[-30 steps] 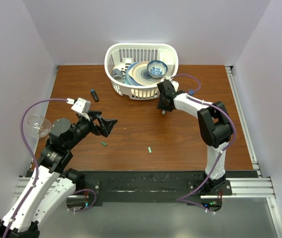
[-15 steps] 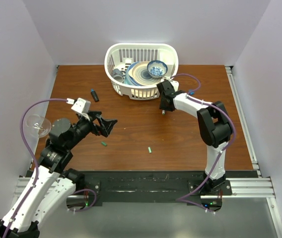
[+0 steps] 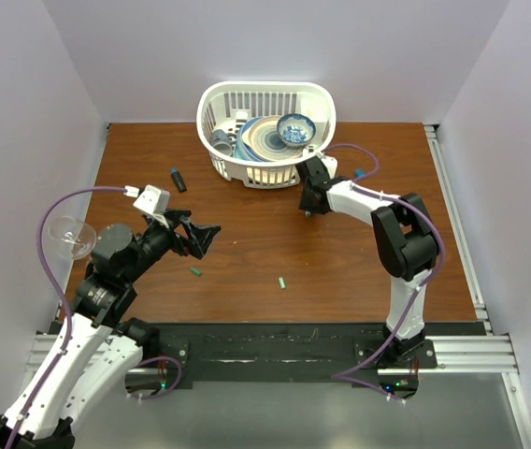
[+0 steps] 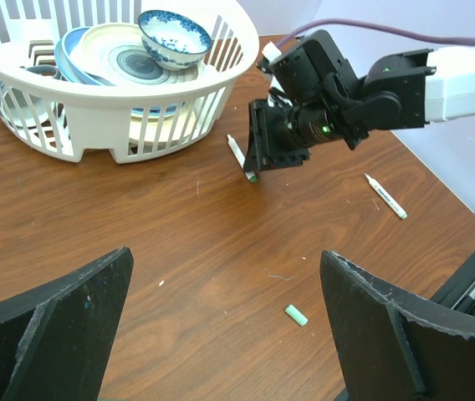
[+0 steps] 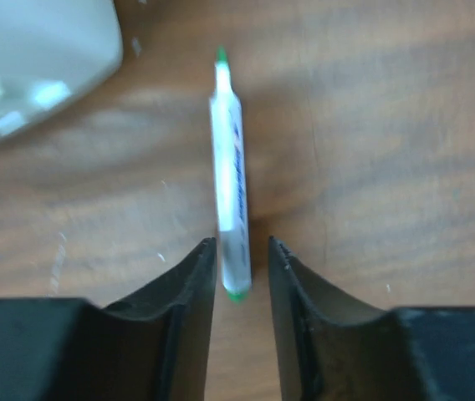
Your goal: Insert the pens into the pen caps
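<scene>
Heads up on your right gripper: the black jaws are pinched down to a narrow slot, and they straddle the tail end of a thin white marker pen with a green tip. That pen lies flat on the brown wooden table, tip pointing away from the wrist, just beside the white slatted plastic basket. On the wrist cam there's a sliver of gap on the right-hand side of the barrel, so I wouldn't call it a grip (the pen is between the fingers, not squeezed as far as I can see).

Your left gripper is spread wide with nothing in it. It hovers over the left half of the table, well apart from both pens.

The second thin white pen lies flat on the wood on the far side of your right arm from the basket, with nothing touching it.

The two small green plastic cylinder caps are loose on the table, nearer the arm bases. In the overhead view, one green cap sits just below the left gripper and the other green cap is toward the middle. Both are well apart from either pen.

The basket holds stacked plates and a blue-and-white patterned bowl.
</scene>
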`<control>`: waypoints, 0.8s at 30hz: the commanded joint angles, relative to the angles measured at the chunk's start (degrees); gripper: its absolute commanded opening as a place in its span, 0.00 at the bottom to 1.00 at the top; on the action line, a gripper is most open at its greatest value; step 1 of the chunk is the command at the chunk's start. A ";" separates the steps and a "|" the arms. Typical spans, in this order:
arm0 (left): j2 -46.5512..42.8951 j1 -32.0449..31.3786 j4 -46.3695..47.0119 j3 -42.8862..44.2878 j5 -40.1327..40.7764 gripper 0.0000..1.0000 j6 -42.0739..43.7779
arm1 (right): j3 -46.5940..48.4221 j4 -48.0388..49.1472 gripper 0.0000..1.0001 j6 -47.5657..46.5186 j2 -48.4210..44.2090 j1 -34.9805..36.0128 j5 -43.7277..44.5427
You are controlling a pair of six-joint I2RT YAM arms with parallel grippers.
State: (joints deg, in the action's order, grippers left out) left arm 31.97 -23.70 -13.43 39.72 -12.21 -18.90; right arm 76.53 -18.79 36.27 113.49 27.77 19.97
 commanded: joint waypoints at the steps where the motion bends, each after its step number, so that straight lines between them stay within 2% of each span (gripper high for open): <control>1: -0.59 -0.11 0.95 0.70 -0.27 0.99 0.44 | -3.14 0.41 0.41 1.43 -5.55 0.36 0.33; 5: -0.85 -0.11 1.04 0.70 -0.27 0.99 0.44 | -5.51 3.40 0.43 2.13 -7.23 0.36 1.91; 13: -1.38 -0.11 0.95 0.53 -0.80 0.99 0.35 | -4.46 5.69 0.40 0.38 -3.37 0.36 2.09; 21: -1.56 -0.11 0.69 0.53 -0.45 0.99 0.35 | -4.20 3.41 0.33 0.55 -1.43 0.44 2.97; 24: -1.47 -0.11 0.60 0.62 -0.45 0.99 0.35 | -5.51 2.88 0.27 0.47 -2.39 0.53 3.76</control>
State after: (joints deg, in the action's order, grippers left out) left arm 30.63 -23.70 -13.45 39.72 -12.23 -18.90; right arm 71.26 -15.11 36.42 111.26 28.12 21.54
